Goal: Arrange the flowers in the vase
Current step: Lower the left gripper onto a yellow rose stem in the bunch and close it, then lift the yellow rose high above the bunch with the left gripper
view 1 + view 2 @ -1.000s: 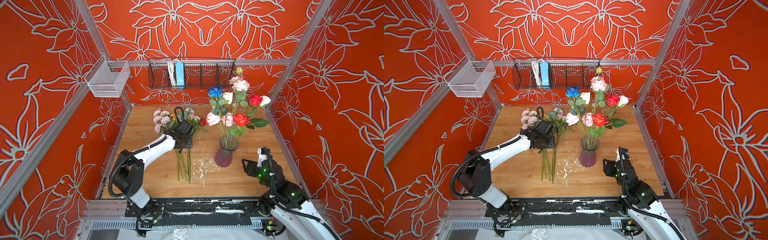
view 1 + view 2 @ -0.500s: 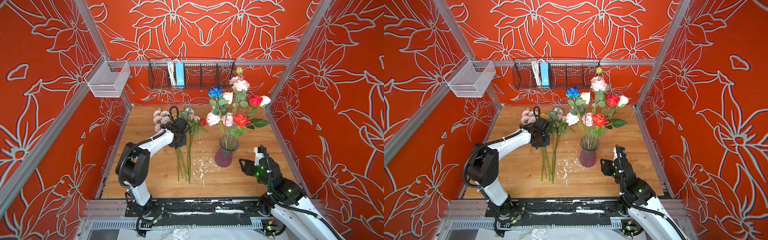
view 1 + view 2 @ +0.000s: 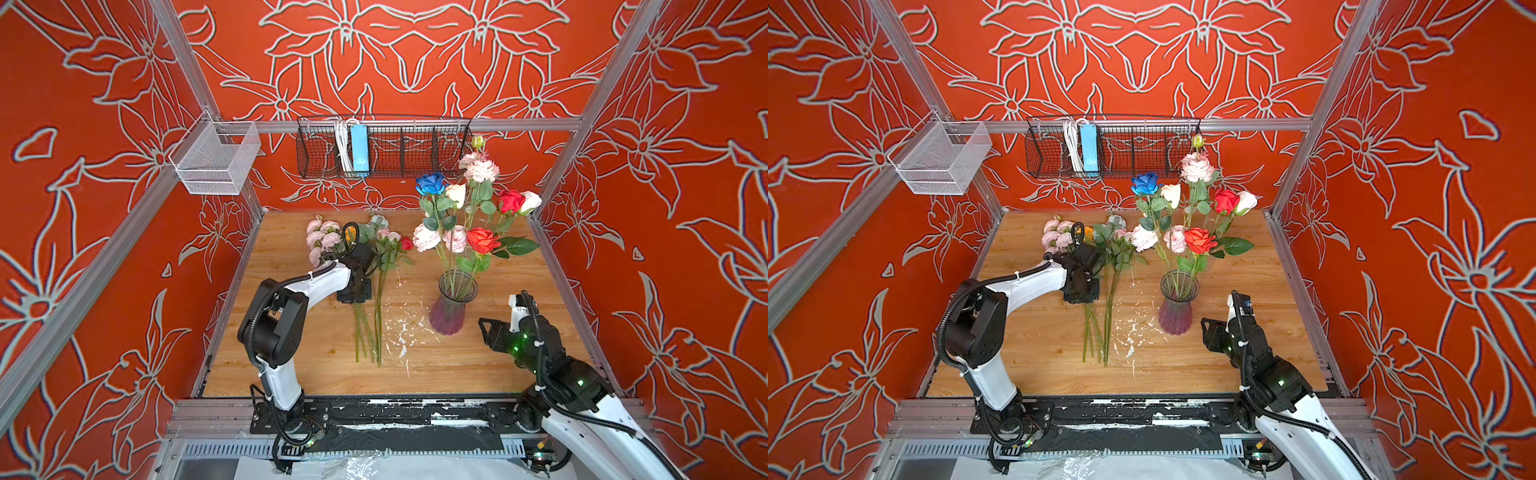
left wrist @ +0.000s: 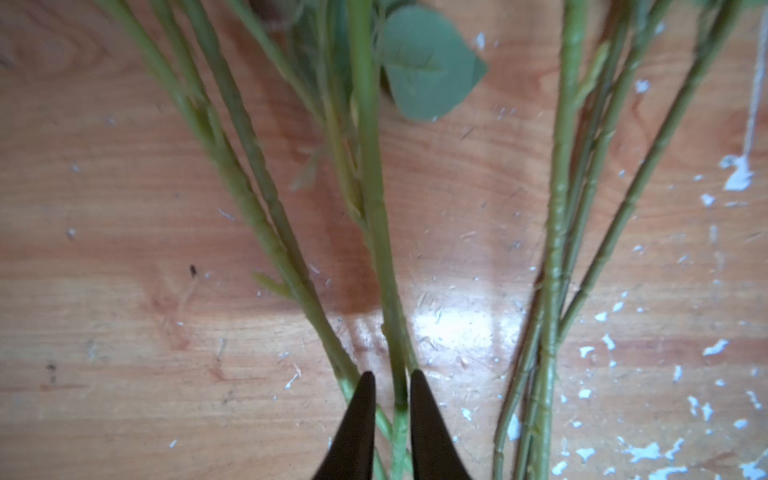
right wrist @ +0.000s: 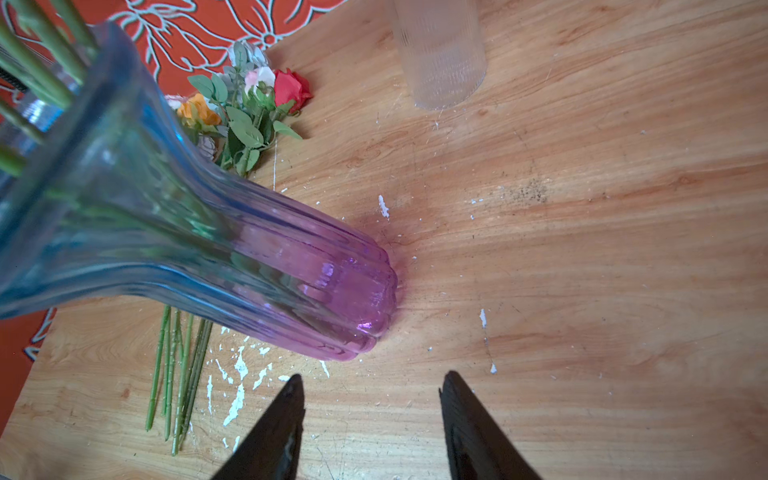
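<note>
"On the wooden tabletop (image 3: 478,370), what is the surface like?"

"Pale wood grain, glossy in patches, flecked with white chips (image 3: 401,332) around the middle."

"And the vase?"

"A ribbed glass vase (image 3: 451,309), upright, purple at its bulging foot and fading to clear bluish glass at the flared mouth. Thin green stems stand in it, topped by a blue rose (image 3: 431,183), a red rose (image 3: 482,240), a white rose (image 3: 531,201) and ruffled pale pink blooms (image 3: 482,170)."

"The rest of the flowers?"

"The loose flowers (image 3: 377,324) lie flat to the left of the vase, apart from it, with their heads toward the back wall and their long bare stems toward the front. The right wrist view shows an orange rose (image 5: 199,110) and a small red rosebud (image 5: 291,87) among serrated leaves."

"How is the left arm set?"

"Elbow raised near the left edge, white forearm stretched over the bunch, wrist bent down. The left gripper (image 4: 392,376) is closing on one green stem (image 4: 374,199) – its tapered black fingers (image 4: 361,424) sit on either side of it, not yet gripping, low over the wood."

"And the right?"

"Folded low at the near right corner, forearm angled toward the vase. The right gripper (image 5: 370,386) is about half open with nothing between the jaws – it hangs near the vase's foot without touching it"
</note>
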